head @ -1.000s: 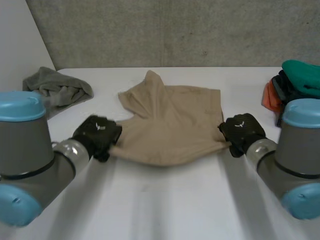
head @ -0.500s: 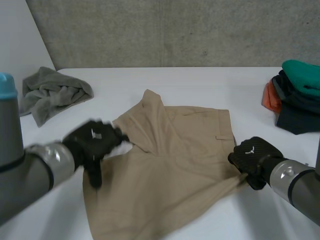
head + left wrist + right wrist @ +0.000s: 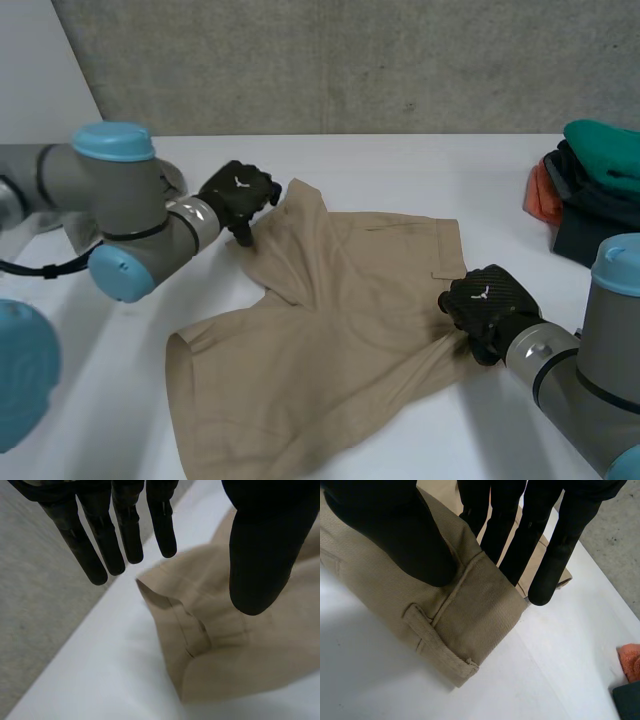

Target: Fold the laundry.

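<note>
Shorts (image 3: 330, 340): tan, soft, light, limp; spread on table (image 3: 420, 170). Right hand (image 3: 487, 305) pinches waistband between thumb and fingers. Left hand (image 3: 237, 195) slack, empty; leg hem under fingertips, likely firmest hold.

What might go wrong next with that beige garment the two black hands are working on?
The left hand hovers open over a corner of the tan twill shorts, gripping nothing, while the right hand pinches the waistband. A pull by the right alone would likely drag them askew. The raised crease by the left hand could get folded in.
</note>
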`<state>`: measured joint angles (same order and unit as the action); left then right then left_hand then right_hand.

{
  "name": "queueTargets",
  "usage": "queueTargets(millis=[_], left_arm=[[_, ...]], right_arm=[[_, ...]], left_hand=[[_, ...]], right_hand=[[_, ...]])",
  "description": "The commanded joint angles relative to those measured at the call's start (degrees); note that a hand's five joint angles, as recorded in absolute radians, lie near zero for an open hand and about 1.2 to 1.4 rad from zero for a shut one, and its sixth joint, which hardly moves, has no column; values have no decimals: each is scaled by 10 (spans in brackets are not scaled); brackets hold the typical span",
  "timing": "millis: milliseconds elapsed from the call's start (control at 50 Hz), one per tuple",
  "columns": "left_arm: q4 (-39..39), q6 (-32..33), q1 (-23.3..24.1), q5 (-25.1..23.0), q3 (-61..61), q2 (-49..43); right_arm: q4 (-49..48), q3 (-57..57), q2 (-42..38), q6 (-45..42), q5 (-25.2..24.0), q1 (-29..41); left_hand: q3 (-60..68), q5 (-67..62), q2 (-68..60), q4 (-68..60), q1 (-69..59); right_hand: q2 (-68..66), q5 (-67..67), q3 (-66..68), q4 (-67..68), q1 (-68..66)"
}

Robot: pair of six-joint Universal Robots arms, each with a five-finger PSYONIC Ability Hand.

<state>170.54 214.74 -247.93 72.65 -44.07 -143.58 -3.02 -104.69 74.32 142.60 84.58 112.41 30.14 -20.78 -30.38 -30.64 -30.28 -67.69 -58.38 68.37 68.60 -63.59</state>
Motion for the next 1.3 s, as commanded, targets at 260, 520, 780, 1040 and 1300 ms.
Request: queueTargets(millis=[260, 520, 780, 1040, 1300], left_arm=[[-114, 69, 27, 70, 149, -108], [-134, 78, 39, 311, 61, -19], [-133, 62, 40, 252, 31, 19], [-180, -99, 10, 218, -137, 221], [-224, -216, 11, 99, -387, 361]], right_arm=[[-23, -11, -1, 0, 0, -6], [-23, -17, 4, -1, 1, 9], [-38, -13, 7, 13, 1, 45], [-55, 65, -29, 64, 1, 49], [-34, 182, -112, 197, 28, 41]], left_hand=[[499, -492, -496, -494, -497], [499, -492, -496, -494, -497], [-201, 208, 204, 206, 203], [-184, 191, 187, 189, 186], [-186, 192, 188, 191, 187]], right_hand=[[-123, -116, 116, 114, -164], [-123, -116, 116, 114, -164], [-123, -116, 116, 114, -164], [-123, -116, 116, 114, -164], [-123, -116, 116, 114, -164]])
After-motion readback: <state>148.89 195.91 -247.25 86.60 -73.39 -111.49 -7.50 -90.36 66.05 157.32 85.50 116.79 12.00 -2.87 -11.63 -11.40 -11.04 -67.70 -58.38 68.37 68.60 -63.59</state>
